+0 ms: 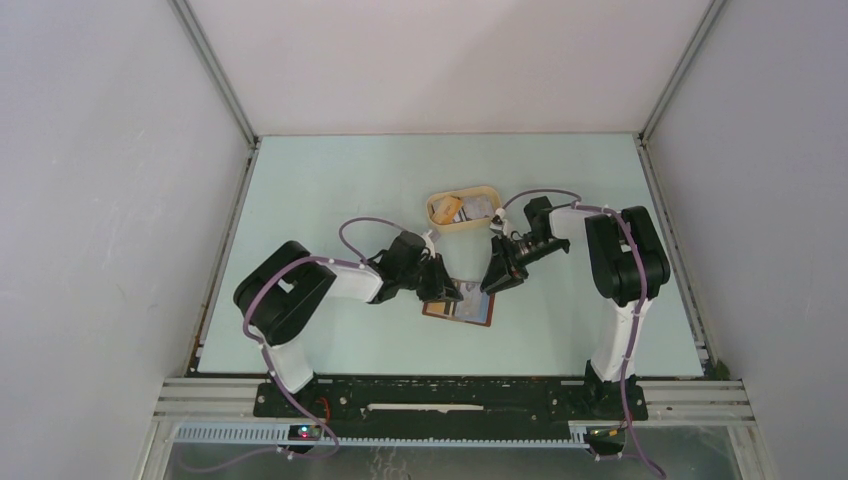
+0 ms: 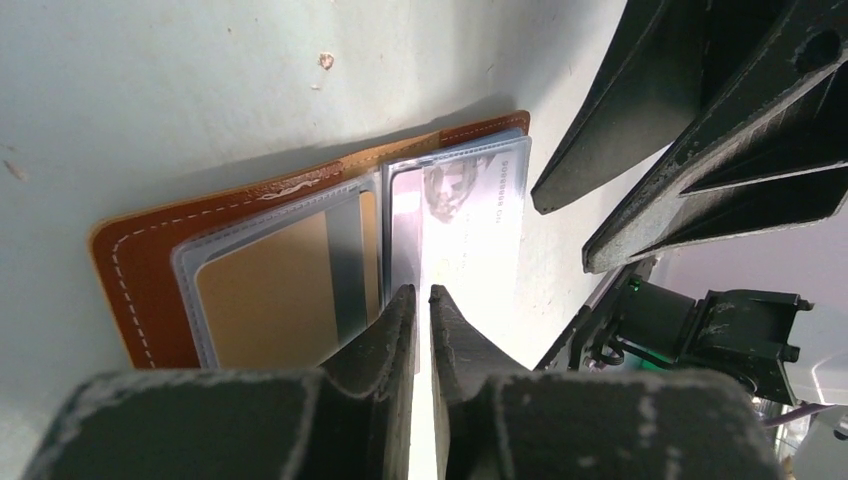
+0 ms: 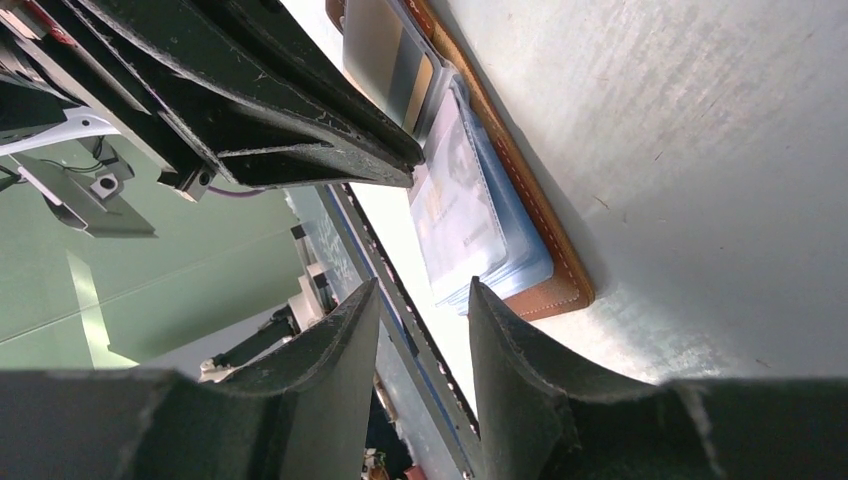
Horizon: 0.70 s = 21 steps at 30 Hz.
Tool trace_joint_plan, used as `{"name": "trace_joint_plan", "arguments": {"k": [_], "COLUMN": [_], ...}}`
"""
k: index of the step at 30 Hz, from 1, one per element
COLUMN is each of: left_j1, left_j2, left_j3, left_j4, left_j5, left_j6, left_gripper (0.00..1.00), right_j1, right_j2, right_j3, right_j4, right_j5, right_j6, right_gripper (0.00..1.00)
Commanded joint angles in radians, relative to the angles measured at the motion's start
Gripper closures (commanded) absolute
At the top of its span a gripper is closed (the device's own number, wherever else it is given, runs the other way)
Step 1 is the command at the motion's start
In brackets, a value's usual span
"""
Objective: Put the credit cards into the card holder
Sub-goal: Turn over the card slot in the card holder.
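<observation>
The reddish-brown card holder [image 1: 470, 312] lies open on the table, its clear inner pockets facing up; it also shows in the left wrist view [image 2: 140, 270] and the right wrist view [image 3: 555, 285]. A silvery credit card [image 2: 470, 220] lies mostly inside a clear pocket on its right half, and shows pale blue in the right wrist view [image 3: 455, 210]. My left gripper [image 1: 442, 290] [image 2: 422, 292] is shut, its tips at that card's near edge, not pinching it. My right gripper [image 1: 495, 280] [image 3: 420, 285] is open and empty, just above the holder's right end.
A tan oval tray [image 1: 464, 228] stands behind the holder with more cards [image 1: 478, 208] in it. The two grippers are close together over the holder; the right one's fingers [image 2: 640, 110] fill the upper right of the left wrist view.
</observation>
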Motion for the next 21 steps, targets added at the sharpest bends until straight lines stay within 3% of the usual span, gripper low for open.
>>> {"name": "trace_joint_plan", "arguments": {"k": [1,21], "left_j1": [0.006,0.01], "left_j2": [0.014,0.022], "left_j3": [-0.014,-0.027], "left_j4": [0.036,0.061], "left_j5": [0.02,0.03], "left_j6": [-0.013,-0.023], "left_gripper": [0.86,0.86], "right_j1": [0.013,0.005], "right_j2": [-0.012,-0.044], "right_j3": [0.025,0.025], "right_j4": [-0.007,-0.043], "right_j5": [0.014,0.013], "right_j6": [0.002,-0.061], "right_gripper": [0.54,0.53]}}
